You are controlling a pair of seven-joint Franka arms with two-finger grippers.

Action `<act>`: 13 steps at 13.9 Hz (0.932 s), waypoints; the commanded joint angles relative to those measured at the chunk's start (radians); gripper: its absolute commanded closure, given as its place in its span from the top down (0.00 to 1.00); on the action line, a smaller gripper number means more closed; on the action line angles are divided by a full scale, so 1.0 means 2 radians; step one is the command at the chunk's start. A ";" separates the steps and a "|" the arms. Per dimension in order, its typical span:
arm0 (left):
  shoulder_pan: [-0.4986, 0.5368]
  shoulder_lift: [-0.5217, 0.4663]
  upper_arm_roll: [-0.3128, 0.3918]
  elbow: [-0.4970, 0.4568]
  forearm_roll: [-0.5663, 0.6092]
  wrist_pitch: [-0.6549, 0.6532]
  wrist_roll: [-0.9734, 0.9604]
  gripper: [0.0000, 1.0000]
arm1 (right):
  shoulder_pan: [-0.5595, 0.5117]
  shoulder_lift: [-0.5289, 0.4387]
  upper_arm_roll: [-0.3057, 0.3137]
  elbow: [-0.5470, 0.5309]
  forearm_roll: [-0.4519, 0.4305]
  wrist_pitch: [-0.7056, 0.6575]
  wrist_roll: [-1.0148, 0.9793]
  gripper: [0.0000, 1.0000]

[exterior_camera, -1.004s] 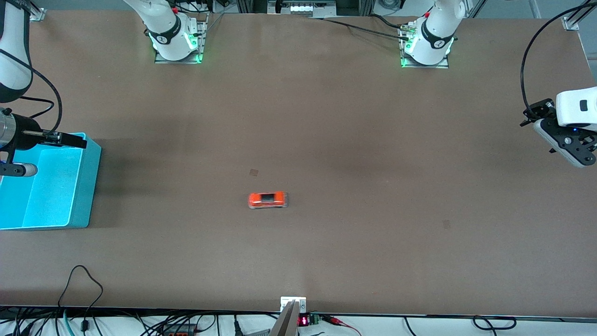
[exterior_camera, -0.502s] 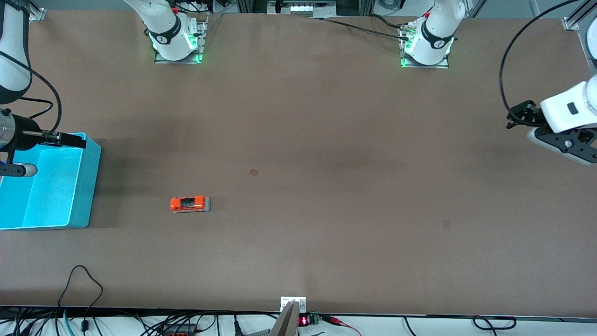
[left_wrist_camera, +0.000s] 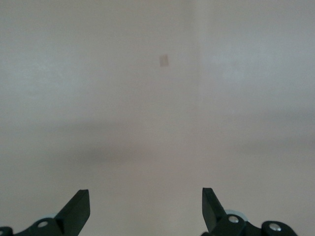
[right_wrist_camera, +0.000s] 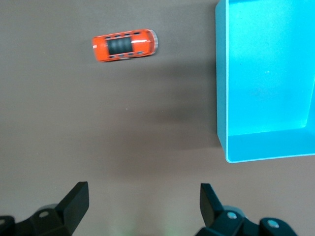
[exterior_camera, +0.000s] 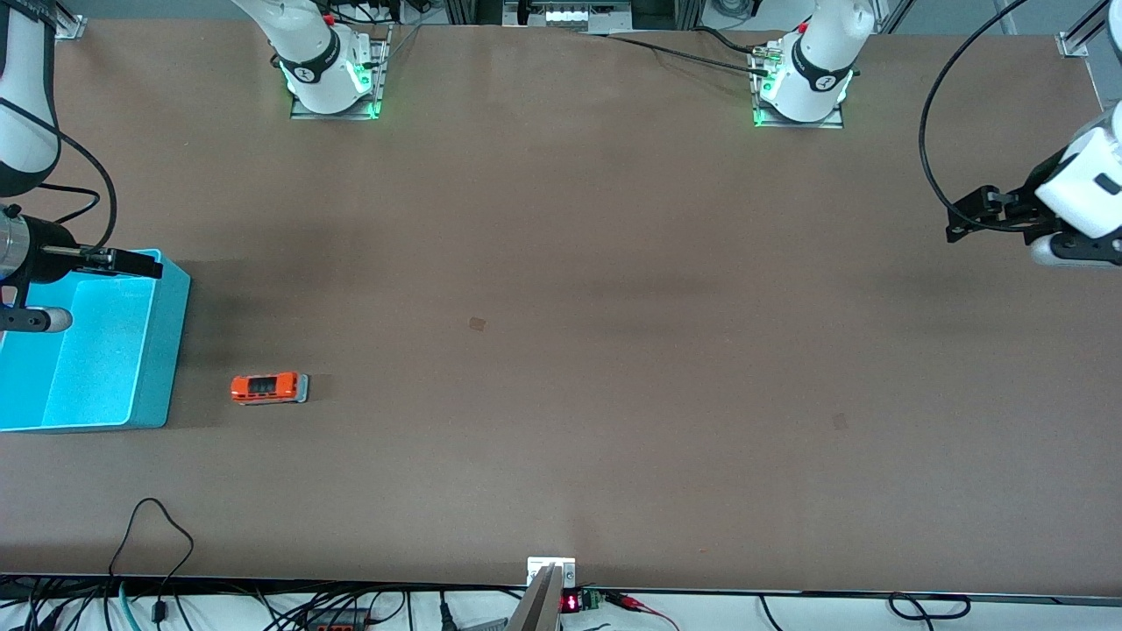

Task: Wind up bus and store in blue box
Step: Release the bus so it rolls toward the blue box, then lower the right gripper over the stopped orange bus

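Front view: the bus (exterior_camera: 269,388) has rolled along the worktop (exterior_camera: 614,307) from mid-table, now just short of the blue box (exterior_camera: 149,350), below my right end effector (exterior_camera: 114,260).

Left wrist view: left end effector (left_wrist_camera: 145,206) released, idle.

Right wrist view: right end effector (right_wrist_camera: 142,204) released; I'd turn it about a quarter turn to close across the bus's (right_wrist_camera: 125,44) sides.

- A robotics lab, not a home.
- Two white arm bases (exterior_camera: 329,74) (exterior_camera: 802,83) bolted on metal plates to a wide brown counter (exterior_camera: 614,263), green lights glowing at their feet.
- Black cables (exterior_camera: 158,543) trail along the counter's near edge, beside a small red digital readout (exterior_camera: 570,603).
- Aluminium frame posts (exterior_camera: 1076,39) stand at the corners.
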 commanded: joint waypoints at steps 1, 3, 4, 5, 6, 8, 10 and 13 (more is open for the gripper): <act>-0.009 -0.031 0.013 -0.036 -0.013 0.026 0.018 1.00 | -0.004 0.010 0.002 0.002 0.009 -0.010 -0.042 1.00; -0.009 -0.031 0.013 -0.036 -0.014 0.025 0.057 1.00 | -0.004 0.018 0.004 0.002 0.009 -0.013 -0.071 1.00; -0.008 -0.031 0.013 -0.036 -0.013 0.023 0.056 1.00 | -0.004 0.019 0.004 0.002 0.009 -0.011 -0.105 1.00; -0.008 -0.029 0.010 -0.035 -0.013 0.017 0.055 1.00 | -0.004 0.025 0.004 0.003 0.008 -0.008 -0.137 1.00; -0.008 -0.026 0.010 -0.030 -0.013 0.010 0.055 1.00 | -0.005 0.031 0.004 0.003 0.008 -0.006 -0.166 1.00; -0.010 -0.024 0.007 -0.028 -0.012 0.009 0.055 1.00 | -0.001 0.044 0.003 0.003 0.001 0.013 -0.238 1.00; -0.012 -0.024 0.004 -0.028 -0.001 0.009 0.053 1.00 | -0.004 0.062 0.009 -0.002 -0.012 0.041 -0.312 1.00; -0.015 -0.024 0.001 -0.027 0.023 0.009 0.022 1.00 | -0.032 0.079 0.047 -0.021 -0.018 0.107 -0.404 1.00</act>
